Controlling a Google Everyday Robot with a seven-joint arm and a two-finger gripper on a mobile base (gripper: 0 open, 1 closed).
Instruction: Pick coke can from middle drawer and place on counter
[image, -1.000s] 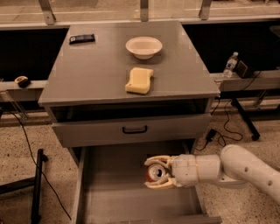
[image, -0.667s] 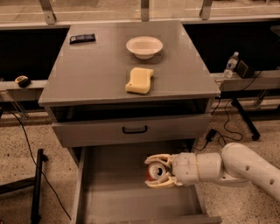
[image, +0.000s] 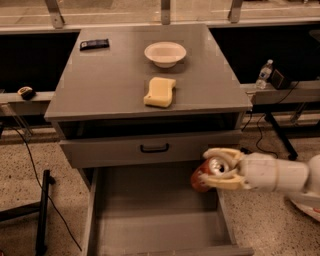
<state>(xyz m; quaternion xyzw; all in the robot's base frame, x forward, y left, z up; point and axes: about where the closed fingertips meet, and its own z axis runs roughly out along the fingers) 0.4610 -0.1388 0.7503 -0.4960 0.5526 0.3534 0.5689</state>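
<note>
The tool (image: 211, 169) carries the can (image: 200, 179) up and out of the open drawer (image: 150, 212), its two pale fingers (image: 222, 153) clenched on the can from above and below. The can sits tilted in the grip, silver top towards the camera and red body jutting to the left.

A second ago, tool and can were low over the drawer floor, towards its right side. Now they have risen and swung right, and the can hangs over the drawer's right wall, just below the closed drawer front (image: 120, 150) with the black handle. The arm reaches in from the right edge of the picture, as it did before.

The pick appears done and the carry begun. The can looks clear of the drawer floor but remains well below the bench (image: 105, 82), so most of the lift is still to come. The tool will probably have to pass outside the bench's overhanging front lip before it can move in over the top.

On the bench nothing has shifted: the white bowl (image: 165, 53) stands at the back, the yellow sponge (image: 160, 92) lies near the front edge, and a small black object (image: 94, 44) rests at the back left. Bare grey surface to the left and right of the sponge looks the likeliest place to set the can down.
</note>
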